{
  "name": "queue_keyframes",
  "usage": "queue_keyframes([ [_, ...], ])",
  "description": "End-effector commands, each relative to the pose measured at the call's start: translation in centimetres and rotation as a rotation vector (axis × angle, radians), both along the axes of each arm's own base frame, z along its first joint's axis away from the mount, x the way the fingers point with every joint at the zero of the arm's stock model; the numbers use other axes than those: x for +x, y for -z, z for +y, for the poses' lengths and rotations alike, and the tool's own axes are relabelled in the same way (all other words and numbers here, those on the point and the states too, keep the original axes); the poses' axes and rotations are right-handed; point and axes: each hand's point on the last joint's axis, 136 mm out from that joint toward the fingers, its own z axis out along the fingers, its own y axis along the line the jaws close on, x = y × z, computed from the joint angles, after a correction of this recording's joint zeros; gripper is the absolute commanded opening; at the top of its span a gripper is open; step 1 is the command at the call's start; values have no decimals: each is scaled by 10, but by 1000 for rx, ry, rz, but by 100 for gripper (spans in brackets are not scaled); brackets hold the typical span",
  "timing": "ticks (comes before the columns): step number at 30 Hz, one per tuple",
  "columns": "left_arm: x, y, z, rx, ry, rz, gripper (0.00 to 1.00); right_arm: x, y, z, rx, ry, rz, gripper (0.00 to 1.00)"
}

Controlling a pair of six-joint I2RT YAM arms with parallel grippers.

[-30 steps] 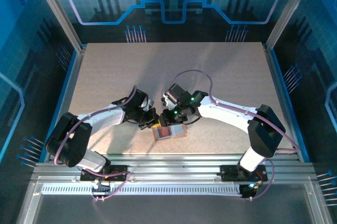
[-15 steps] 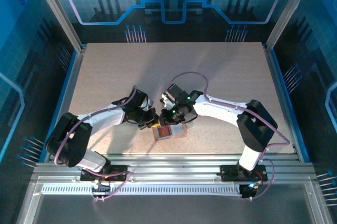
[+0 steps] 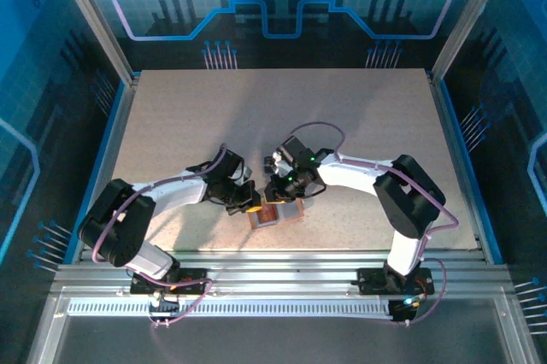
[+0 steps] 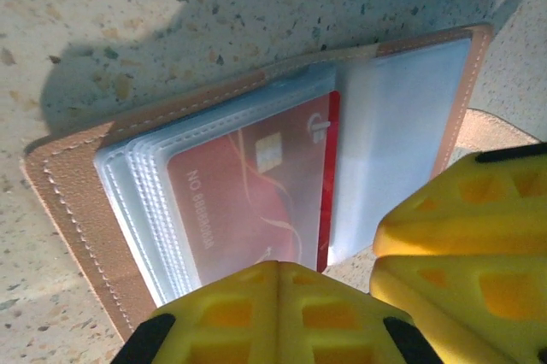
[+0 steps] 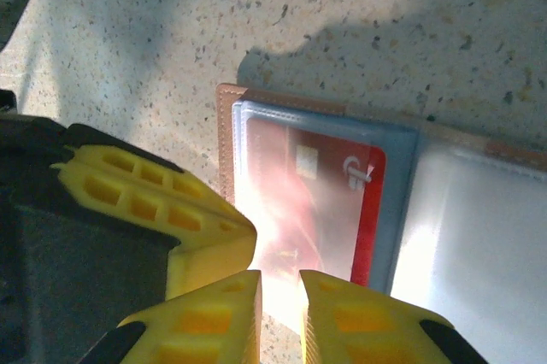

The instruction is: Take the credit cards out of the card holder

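Observation:
The salmon-pink card holder [image 3: 291, 214] lies open on the table between both arms, its leather edge [image 4: 77, 210] framing a stack of clear sleeves. A red credit card [image 4: 248, 202] sits inside the top sleeve, with its right strip poking out. My left gripper [image 4: 280, 268] is shut, with its tips resting at the lower edge of that sleeve. My right gripper [image 5: 279, 283] stands with its jaws a narrow gap apart, and the glaring lower edge of the same sleeve lies between them. The red card [image 5: 320, 184] lies just beyond the tips. Any other cards are hidden in the sleeves.
The two grippers crowd together over the holder: the right one's yellow fingers [image 4: 461, 227] sit beside the left tips, and a left finger [image 5: 145, 197] is close to the right tips. Bare speckled table [image 3: 256, 116] stretches behind, with the metal rail [image 3: 273, 283] in front.
The right gripper has come in and down onto the holder's near edge and narrowed its jaws, and its arm has folded leftwards. The left gripper has shifted slightly right and stayed shut.

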Motion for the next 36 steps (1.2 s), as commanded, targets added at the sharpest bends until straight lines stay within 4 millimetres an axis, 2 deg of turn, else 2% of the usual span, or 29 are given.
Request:
queue_keyframes([
  [1,-10,10,9,66,32,28,3,-1,10,0,10,-7,35,18],
  [25,-16,19,13,93,38,50,3,-6,37,-12,-45,2,67,20],
  [36,-16,20,13,96,40,55,2,-4,31,-17,-69,6,45,26],
])
